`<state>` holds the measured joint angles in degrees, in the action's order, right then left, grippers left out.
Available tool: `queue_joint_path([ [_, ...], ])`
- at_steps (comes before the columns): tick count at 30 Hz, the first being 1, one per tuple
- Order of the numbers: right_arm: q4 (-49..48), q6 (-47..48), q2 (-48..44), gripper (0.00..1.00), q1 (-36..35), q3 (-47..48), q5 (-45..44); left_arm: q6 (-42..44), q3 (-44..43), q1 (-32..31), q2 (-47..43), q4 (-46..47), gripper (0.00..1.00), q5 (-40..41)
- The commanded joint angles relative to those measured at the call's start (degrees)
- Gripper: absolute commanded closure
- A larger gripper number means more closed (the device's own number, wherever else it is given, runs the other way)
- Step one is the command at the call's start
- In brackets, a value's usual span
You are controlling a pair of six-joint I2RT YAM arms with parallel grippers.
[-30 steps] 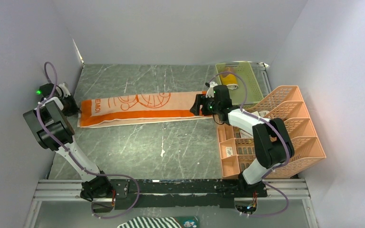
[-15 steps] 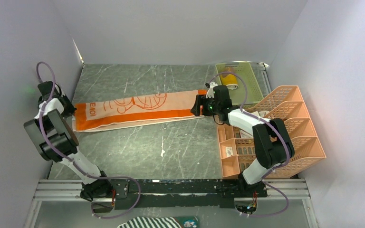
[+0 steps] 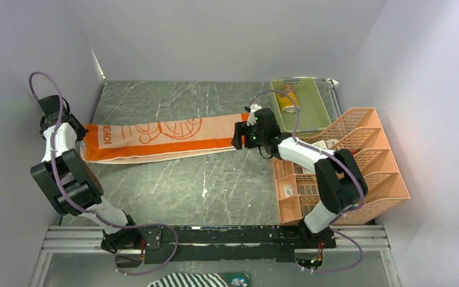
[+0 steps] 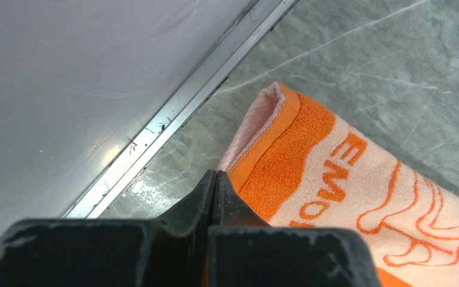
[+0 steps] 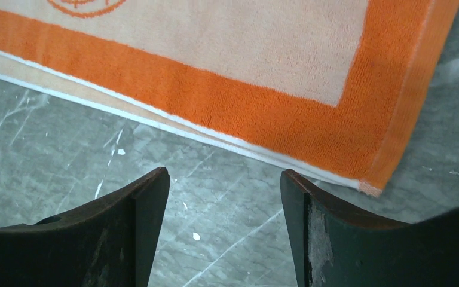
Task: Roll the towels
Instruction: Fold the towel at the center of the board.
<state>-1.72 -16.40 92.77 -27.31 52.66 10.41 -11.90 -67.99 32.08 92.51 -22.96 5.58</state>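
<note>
We see the grey marbled tabletop (image 3: pixel 215 185), with the orange towel (image 3: pixel 155 136) lying across its far half, folded into a long strip with the citrus-slice outline facing up. At the right stand a peach rack (image 3: pixel 364 173) and a green basket (image 3: pixel 318 101) holding the mustard-yellow towel (image 3: pixel 285 99). The left jaws are closed on the strip's left end by the wall. The right jaws stand open over the tabletop, just beside the strip's near right corner.

Left end effector (image 4: pixel 214 182) grips orange towel (image 4: pixel 311 149) by its edge.

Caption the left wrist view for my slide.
Left jaws shut on a corner of the orange-and-cream terry towel.
</note>
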Motion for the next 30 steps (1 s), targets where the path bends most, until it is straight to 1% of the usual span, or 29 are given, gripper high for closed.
queue_joint_path([
  [1, 0.7, 1.2, 1.3, 0.31, -0.3, 2.3, -2.4, -3.3, -6.3, -1.5, -0.3, -4.1, 0.93, 1.2],
  [3, 1.1, 1.4, 1.8, 0.31, -0.3, 3.1, -2.7, -3.2, -9.5, -5.2, 1.1, -8.0, 0.93, 4.2],
  [6, 1.9, 1.5, 2.2, 0.31, -0.3, 4.2, -2.9, -3.7, -12.5, -11.0, 3.1, -12.2, 0.93, 11.0],
  [8, 2.5, 1.9, 2.4, 0.31, -0.3, 4.3, -3.5, -4.8, -13.1, -12.1, 3.5, -13.1, 0.93, 12.4],
  [12, 4.1, 2.8, 2.4, 0.31, -0.3, 5.8, -5.1, -4.6, -12.9, -11.5, 2.9, -11.4, 0.93, 14.8],
  [17, 4.7, 2.8, 2.0, 0.31, -0.3, 5.8, -5.4, -3.9, -18.1, -8.4, 6.4, -16.7, 0.93, 18.1],
  [21, 4.9, 2.6, 1.8, 0.31, -0.2, 5.5, -5.1, -4.3, -19.5, -5.8, 5.4, -17.0, 0.93, 21.3],
  [27, 4.6, 2.3, 1.7, 0.31, -0.4, 5.0, -4.2, -4.8, -23.3, -4.4, 5.7, -19.6, 0.93, 30.3],
  [30, 4.7, 2.3, 1.1, 0.31, -0.5, 5.0, -4.3, -4.3, -25.4, -3.6, 6.3, -19.9, 0.93, 30.8],
])
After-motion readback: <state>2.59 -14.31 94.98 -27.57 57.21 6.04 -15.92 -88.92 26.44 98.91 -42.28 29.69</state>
